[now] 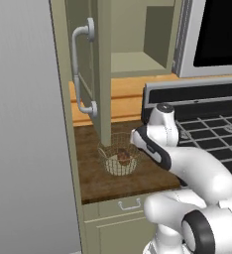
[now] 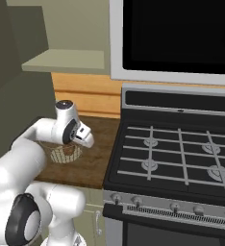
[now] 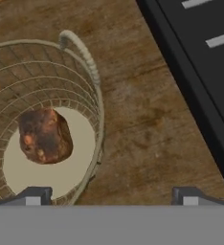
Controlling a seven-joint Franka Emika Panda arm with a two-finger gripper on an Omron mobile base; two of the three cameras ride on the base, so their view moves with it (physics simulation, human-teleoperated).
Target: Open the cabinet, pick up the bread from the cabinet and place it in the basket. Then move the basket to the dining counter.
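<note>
The cabinet [image 1: 133, 54] stands with its door [image 1: 102, 74] swung open, the silver handle [image 1: 82, 74] facing left. Below it, the wire basket [image 1: 119, 159] sits on the short wooden worktop [image 1: 138, 176]; the dark-brown bread [image 3: 44, 136] lies inside on the cream base. My gripper [image 3: 111, 196] hovers open just above the basket's rim [image 3: 92, 72]. One fingertip [image 3: 32, 196] is over the basket's inside, the other over bare wood. Nothing is held. In the right base view my hand covers part of the basket [image 2: 64, 153]. The dining counter is out of view.
A black stove [image 2: 181, 153] adjoins the worktop on the right, with a microwave [image 2: 181, 38] above it. The open door hangs right over the basket's far left side. A small drawer with a wire pull [image 1: 129, 204] sits under the worktop.
</note>
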